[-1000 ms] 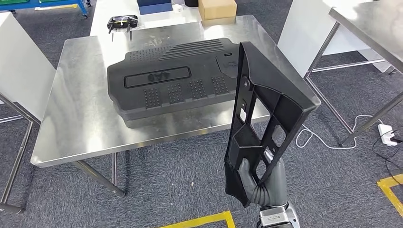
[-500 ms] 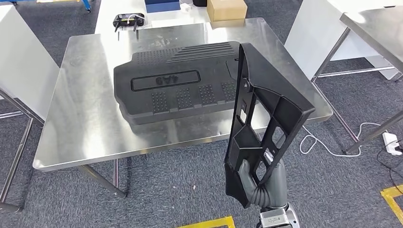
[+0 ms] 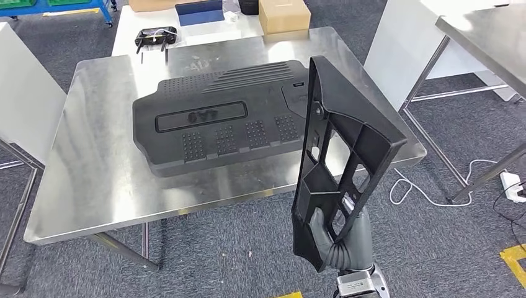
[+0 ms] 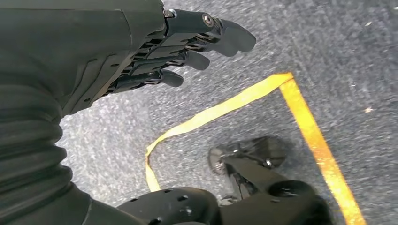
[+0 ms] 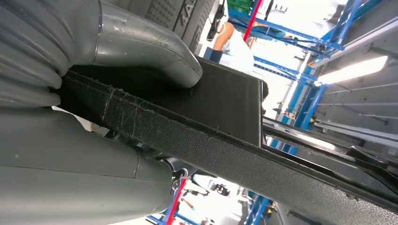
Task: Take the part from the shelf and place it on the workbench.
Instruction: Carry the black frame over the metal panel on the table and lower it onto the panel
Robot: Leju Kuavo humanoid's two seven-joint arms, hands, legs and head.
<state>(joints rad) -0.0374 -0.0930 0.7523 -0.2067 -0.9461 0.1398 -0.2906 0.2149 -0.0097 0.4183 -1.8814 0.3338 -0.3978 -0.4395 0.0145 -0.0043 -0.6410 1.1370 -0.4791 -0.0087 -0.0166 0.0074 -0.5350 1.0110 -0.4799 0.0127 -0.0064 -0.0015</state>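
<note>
- Workbench (image 3: 93, 180) of bare steel stood ahead of the robot, its near edge running just past the raised part, so I judged the robot had come close enough to reach over that edge.
- Large black cover (image 3: 217, 118) lay flat across the middle of the worktop, reaching toward the right edge; it left open steel along the near edge and the left side, which looked to me the likeliest spots to set anything down.
- Black framed part (image 3: 347, 155), the thing to be delivered, was off the bench altogether, carried upright in the air by the near right corner. It stood on end, I supposed, because it was gripped at its lower end and that kept its length clear of the edge.
- Right hand (image 3: 338, 239) gripped the part's bottom end; the right wrist view showed the thumb (image 5: 141, 47) pressed on one face of the panel, clamping the rim.
- Left hand (image 4: 155, 51) hung over the grey floor, holding nothing, fingers loosely extended and slightly apart, idle since one hand sufficed.
- Cardboard box (image 3: 284, 15) sat on a white table beyond the far edge, out of the way.
</note>
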